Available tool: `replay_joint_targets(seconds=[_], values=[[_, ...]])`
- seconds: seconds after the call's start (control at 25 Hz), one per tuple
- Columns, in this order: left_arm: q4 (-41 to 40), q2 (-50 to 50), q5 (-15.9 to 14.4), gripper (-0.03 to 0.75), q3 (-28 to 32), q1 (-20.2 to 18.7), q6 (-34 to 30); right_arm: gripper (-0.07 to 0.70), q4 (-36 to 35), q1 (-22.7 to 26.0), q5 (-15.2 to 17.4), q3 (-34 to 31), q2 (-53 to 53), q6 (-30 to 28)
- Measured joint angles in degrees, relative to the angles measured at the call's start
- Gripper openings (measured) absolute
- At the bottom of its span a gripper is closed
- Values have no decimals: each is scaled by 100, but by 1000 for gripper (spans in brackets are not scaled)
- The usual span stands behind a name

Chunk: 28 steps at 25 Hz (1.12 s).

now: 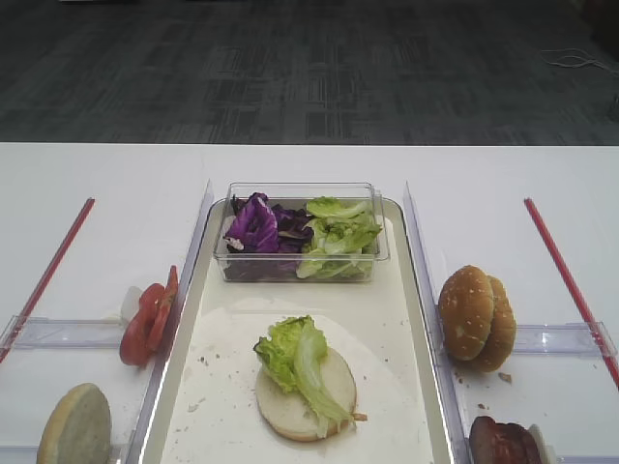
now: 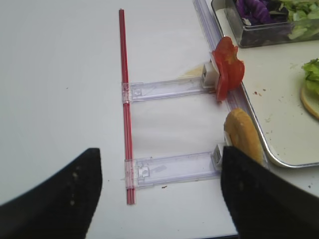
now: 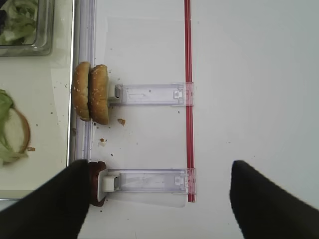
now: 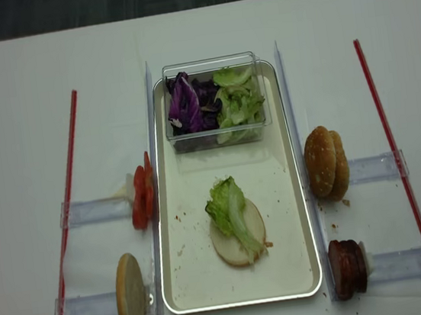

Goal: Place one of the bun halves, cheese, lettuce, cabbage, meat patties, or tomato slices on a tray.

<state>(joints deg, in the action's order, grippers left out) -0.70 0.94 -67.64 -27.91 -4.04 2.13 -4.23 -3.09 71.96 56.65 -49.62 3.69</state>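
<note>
The cream tray (image 4: 202,274) holds a pale bun half (image 1: 309,396) with a lettuce leaf (image 1: 295,353) lying on it. Purple cabbage (image 1: 253,224) and more lettuce (image 1: 338,237) fill a clear tub at the tray's far end. Left of the tray stand tomato slices (image 2: 227,67) and a bun half (image 2: 241,134). On its right are sesame bun halves (image 3: 90,93) and meat patties (image 3: 97,181). My left gripper (image 2: 159,154) hangs open and empty over the near left holder. My right gripper (image 3: 159,169) is open and empty, its left finger beside the patties. No cheese is in view.
Clear plastic holders (image 3: 149,180) prop the food upright on both sides of the tray. A red strip (image 3: 188,99) runs along the right side and another red strip (image 2: 124,99) along the left. Crumbs speckle the tray and the table by the buns.
</note>
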Motion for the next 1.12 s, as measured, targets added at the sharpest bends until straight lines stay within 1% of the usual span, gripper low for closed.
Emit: replay_joint_targets(seconds=[0.52, 0.72, 0.84, 0.96, 1.12], values=[[0, 0, 0, 501, 0, 0, 0, 573, -91, 0, 60, -1428, 2680, 0], [0, 0, 0, 501, 0, 0, 0, 573, -231, 0, 85, -2132, 3525, 0], [0, 0, 0, 501, 0, 0, 0, 573, -241, 0, 99, -2475, 3962, -102], [0, 0, 0, 501, 0, 0, 0, 573, -241, 0, 111, -2643, 4360, -196], [0, 0, 0, 501, 0, 0, 0, 573, -241, 0, 120, -2643, 4843, -274]])
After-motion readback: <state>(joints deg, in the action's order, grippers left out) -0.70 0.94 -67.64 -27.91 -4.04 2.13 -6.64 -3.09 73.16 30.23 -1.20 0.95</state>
